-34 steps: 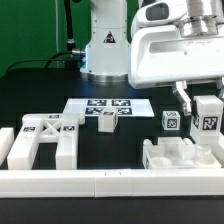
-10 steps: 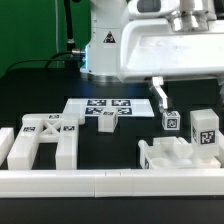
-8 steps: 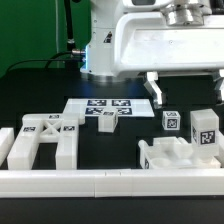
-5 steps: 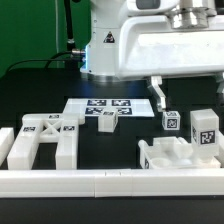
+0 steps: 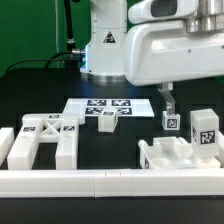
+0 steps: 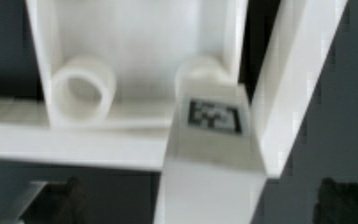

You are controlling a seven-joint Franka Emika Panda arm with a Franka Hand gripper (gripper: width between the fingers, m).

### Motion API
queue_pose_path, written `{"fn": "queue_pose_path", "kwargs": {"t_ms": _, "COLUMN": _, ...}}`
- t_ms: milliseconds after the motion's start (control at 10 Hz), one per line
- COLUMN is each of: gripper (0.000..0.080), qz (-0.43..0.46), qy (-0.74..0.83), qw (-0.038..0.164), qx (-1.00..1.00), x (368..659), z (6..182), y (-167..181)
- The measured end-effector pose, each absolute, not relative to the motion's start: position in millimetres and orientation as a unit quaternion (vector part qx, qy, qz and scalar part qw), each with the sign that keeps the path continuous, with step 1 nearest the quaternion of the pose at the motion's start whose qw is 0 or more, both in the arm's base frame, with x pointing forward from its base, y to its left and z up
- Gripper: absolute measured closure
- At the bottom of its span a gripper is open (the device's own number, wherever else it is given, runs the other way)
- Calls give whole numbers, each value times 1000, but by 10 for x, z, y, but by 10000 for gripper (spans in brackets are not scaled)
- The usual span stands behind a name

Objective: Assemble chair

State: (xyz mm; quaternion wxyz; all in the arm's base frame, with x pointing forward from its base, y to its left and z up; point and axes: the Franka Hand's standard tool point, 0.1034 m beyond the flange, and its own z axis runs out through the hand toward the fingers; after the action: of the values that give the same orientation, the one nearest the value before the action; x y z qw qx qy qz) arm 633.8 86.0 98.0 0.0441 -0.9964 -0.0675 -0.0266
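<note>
**Chair parts lie loose as the gripper [image 5: 192, 92] slides right**

At the exterior view's left an X-braced frame [image 5: 45, 140] lies flat, its two arms pointing at the near border rail [image 5: 110, 181]. At the right a square leg [image 5: 171, 121] and a taller leg [image 5: 205, 128] stand upright, just beyond a blocky part [image 5: 180, 155]. A small piece [image 5: 107, 120] sits on the marker board [image 5: 100, 104]. One finger [image 5: 168, 98], further right than half a second ago, hangs above the square leg. Whether the gripper is open or closed cannot be told.

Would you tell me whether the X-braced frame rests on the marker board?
No, the X-braced frame sits on the dark table toward the exterior view's left, clear of the marker board.
</note>
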Motion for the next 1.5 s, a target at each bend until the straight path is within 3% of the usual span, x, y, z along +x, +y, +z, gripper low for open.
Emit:
{"fn": "queue_pose_path", "kwargs": {"t_ms": 300, "gripper": 151, "qz": -11, "qy": -41, "qw": 46, "qx": -998, "x": 6340, "z": 815, "y": 878}}
{"fn": "queue_pose_path", "kwargs": {"t_ms": 500, "gripper": 151, "qz": -13, "qy": -35, "qw": 47, "qx": -998, "x": 6371, "z": 832, "y": 891}}
{"fn": "queue_pose_path", "kwargs": {"t_ms": 700, "gripper": 424, "qz": -14, "qy": -38, "qw": 46, "qx": -998, "x": 6370, "z": 829, "y": 892}}
{"fn": "queue_pose_path", "kwargs": {"t_ms": 800, "gripper": 424, "qz": -14, "qy": -38, "qw": 46, "qx": -998, "x": 6369, "z": 827, "y": 890}}
{"fn": "queue_pose_path", "kwargs": {"t_ms": 900, "gripper": 514, "qz": -14, "qy": -38, "qw": 46, "qx": -998, "x": 6369, "z": 827, "y": 890}}
{"fn": "queue_pose_path", "kwargs": {"t_ms": 1300, "gripper": 514, "qz": -13, "qy": -12, "qw": 47, "qx": -999, "x": 6369, "z": 826, "y": 894}}
{"fn": "queue_pose_path", "kwargs": {"t_ms": 1500, "gripper": 514, "qz": -34, "qy": 132, "qw": 56, "qx": -989, "x": 6372, "z": 820, "y": 951}}
